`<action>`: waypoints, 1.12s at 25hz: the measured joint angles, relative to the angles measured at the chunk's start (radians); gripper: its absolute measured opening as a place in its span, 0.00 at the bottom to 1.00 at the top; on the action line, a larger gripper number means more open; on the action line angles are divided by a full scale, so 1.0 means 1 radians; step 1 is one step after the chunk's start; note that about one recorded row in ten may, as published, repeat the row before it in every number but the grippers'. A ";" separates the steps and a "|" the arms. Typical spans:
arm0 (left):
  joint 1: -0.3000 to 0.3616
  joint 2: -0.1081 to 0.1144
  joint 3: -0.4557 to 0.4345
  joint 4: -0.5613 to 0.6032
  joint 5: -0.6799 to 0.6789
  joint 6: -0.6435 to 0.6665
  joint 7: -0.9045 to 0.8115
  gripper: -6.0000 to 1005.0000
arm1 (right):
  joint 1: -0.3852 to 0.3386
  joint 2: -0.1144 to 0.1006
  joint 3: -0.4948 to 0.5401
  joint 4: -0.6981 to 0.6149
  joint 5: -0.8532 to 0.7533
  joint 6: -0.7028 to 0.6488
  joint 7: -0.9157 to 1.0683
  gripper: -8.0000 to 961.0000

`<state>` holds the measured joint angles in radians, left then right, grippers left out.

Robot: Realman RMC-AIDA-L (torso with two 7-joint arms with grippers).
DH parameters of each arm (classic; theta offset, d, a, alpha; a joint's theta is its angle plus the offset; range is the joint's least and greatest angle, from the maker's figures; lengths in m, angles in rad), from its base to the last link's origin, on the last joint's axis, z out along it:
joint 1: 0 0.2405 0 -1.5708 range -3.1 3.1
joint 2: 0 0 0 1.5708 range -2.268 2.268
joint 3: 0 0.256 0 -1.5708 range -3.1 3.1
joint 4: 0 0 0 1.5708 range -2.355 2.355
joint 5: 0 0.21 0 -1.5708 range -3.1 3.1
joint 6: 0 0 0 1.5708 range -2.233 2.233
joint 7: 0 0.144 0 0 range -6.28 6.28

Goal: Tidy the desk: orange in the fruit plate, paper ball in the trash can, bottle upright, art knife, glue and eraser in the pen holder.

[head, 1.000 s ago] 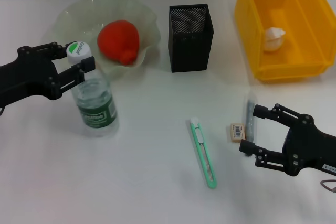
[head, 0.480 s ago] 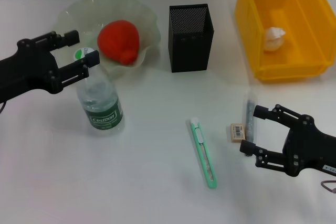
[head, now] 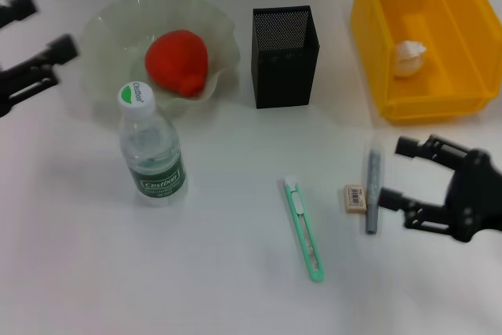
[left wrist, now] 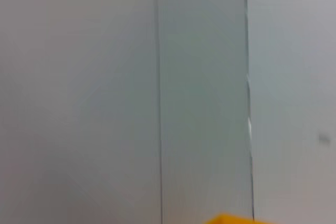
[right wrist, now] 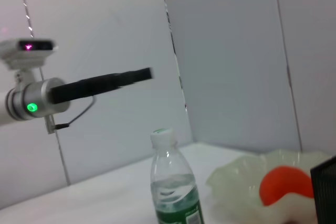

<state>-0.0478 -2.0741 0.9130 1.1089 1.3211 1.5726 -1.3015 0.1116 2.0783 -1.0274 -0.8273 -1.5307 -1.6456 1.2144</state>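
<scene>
Right gripper (head: 402,172) spread wide and empty near the table's front right edge, jaws just beside the grey glue stick (head: 371,191), with the eraser (head: 355,198) touching the stick's far side and the green art knife (head: 304,229) flat further left. Left gripper (head: 35,43) likewise parted and empty at the far left, well apart from the upright bottle (head: 151,151), green label and cap print too small to read. Beyond: orange (head: 178,61) in fruit plate (head: 106,21), black mesh pen holder (head: 283,56), paper ball (head: 409,58) inside yellow trash can (head: 463,45).
</scene>
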 joint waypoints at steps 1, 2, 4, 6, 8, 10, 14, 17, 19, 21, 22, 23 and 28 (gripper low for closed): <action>0.000 0.000 0.000 0.000 0.000 0.000 0.000 0.78 | 0.000 0.000 0.000 0.000 0.000 0.000 0.000 0.88; 0.006 0.002 -0.006 -0.035 -0.016 0.039 0.039 0.79 | -0.003 0.001 0.014 -0.078 -0.032 -0.007 0.087 0.88; 0.010 0.005 -0.007 -0.092 -0.020 0.114 0.115 0.79 | -0.005 0.004 0.022 -0.219 -0.087 -0.009 0.245 0.88; 0.006 0.006 0.007 -0.162 0.036 0.187 0.203 0.78 | 0.005 0.005 0.017 -0.387 -0.171 -0.005 0.450 0.88; -0.002 0.002 0.032 -0.221 0.109 0.208 0.273 0.78 | 0.030 0.008 -0.017 -0.564 -0.286 0.008 0.662 0.88; -0.026 0.001 0.090 -0.333 0.164 0.209 0.391 0.78 | 0.084 0.008 -0.149 -0.790 -0.499 0.036 0.953 0.88; -0.067 0.003 0.118 -0.457 0.185 0.202 0.473 0.78 | 0.162 0.008 -0.330 -0.917 -0.750 0.076 1.256 0.88; -0.103 0.004 0.117 -0.520 0.225 0.175 0.484 0.78 | 0.265 0.009 -0.496 -0.924 -0.938 0.090 1.475 0.88; -0.116 0.004 0.115 -0.539 0.234 0.160 0.484 0.78 | 0.327 0.010 -0.584 -0.880 -0.992 0.108 1.568 0.88; -0.123 0.004 0.117 -0.546 0.235 0.148 0.485 0.78 | 0.363 0.010 -0.639 -0.828 -1.009 0.142 1.623 0.88; -0.125 0.004 0.118 -0.548 0.235 0.140 0.484 0.78 | 0.384 0.010 -0.668 -0.790 -1.011 0.170 1.644 0.88; -0.126 0.004 0.120 -0.549 0.235 0.132 0.484 0.78 | 0.395 0.010 -0.685 -0.765 -1.010 0.188 1.656 0.88; -0.126 0.005 0.123 -0.549 0.236 0.115 0.478 0.78 | 0.425 0.010 -0.744 -0.658 -1.003 0.277 1.678 0.87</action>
<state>-0.1739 -2.0694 1.0359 0.5595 1.5572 1.6872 -0.8237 0.5369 2.0883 -1.7713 -1.4848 -2.5333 -1.3687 2.8924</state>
